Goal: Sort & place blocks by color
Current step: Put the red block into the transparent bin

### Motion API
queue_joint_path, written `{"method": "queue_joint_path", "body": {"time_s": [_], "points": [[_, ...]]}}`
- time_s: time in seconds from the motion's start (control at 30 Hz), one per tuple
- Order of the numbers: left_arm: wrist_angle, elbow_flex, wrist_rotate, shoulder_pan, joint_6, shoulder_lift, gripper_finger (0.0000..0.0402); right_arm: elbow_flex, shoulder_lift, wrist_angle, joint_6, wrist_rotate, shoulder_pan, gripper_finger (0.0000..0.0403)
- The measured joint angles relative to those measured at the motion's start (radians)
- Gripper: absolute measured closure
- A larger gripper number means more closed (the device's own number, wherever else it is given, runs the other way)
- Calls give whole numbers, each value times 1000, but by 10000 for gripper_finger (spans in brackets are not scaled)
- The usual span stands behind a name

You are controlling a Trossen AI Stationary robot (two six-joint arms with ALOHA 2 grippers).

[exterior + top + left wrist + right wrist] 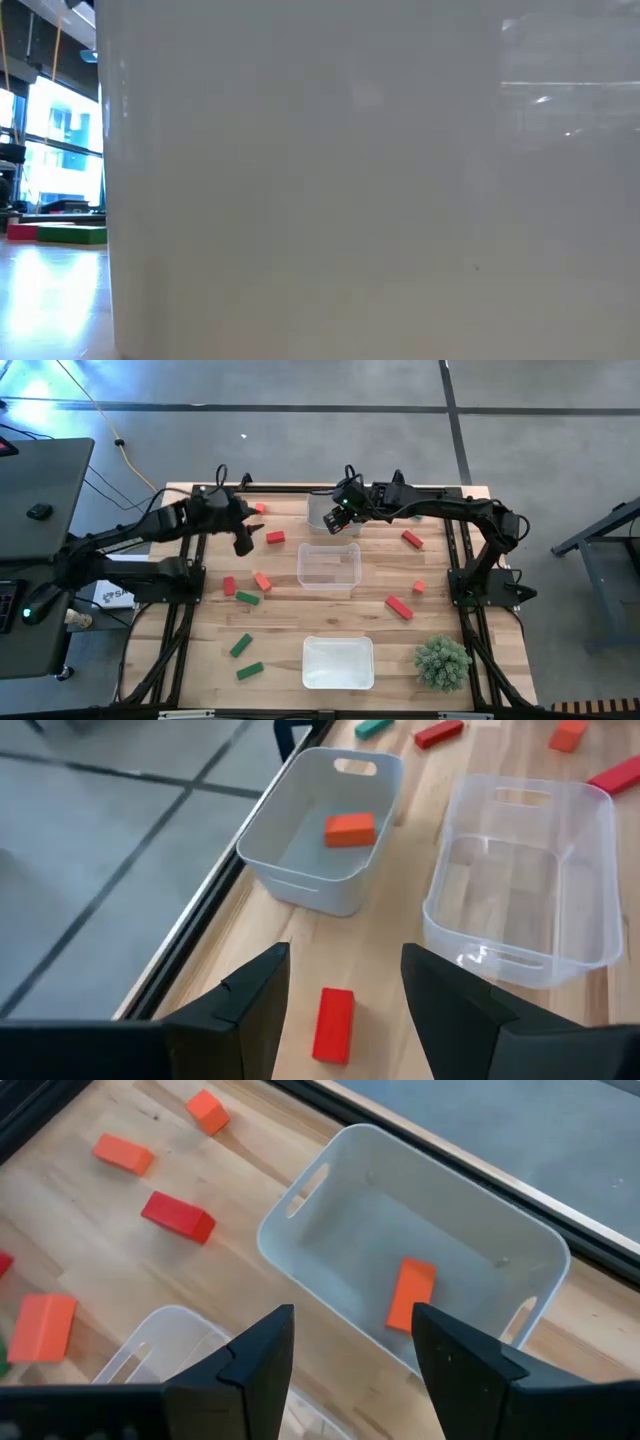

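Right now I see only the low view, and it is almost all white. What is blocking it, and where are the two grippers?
Observer: A white tray stands by one table edge, away from both arms. It is most likely right in front of your camera.
Operator: And the left gripper?
Observer: The left gripper is open and empty, above a red block that lies on the wood.
Operator: The right one?
Observer: The right gripper is open and empty over the white bin at the opposite edge. The bin holds one orange block.
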Motion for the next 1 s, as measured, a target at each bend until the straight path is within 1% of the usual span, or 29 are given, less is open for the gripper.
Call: {"method": "queue_joint_path", "body": {"time_s": [0.1, 0.23, 0.47, 0.57, 0.7, 0.87, 1.0], "points": [[-36, 42, 32, 55, 0, 50, 218, 0, 0, -2, -16, -18, 4, 210], [-77, 92, 33, 106, 0, 109, 218, 0, 0, -3, -42, -53, 4, 210], [-170, 155, 33, 162, 4, 213, 218, 0, 0, -3, -76, -57, 4, 210], [-177, 163, 37, 177, 11, 260, 218, 0, 0, -3, -78, -59, 4, 210], [-189, 163, 73, 195, 11, 336, 218, 0, 0, -3, -95, -60, 4, 210], [-200, 163, 75, 195, 14, 417, 217, 0, 1, -3, -96, -63, 4, 210], [-200, 163, 126, 192, 83, 473, 218, 0, 1, -3, -96, -63, 3, 210]]}}
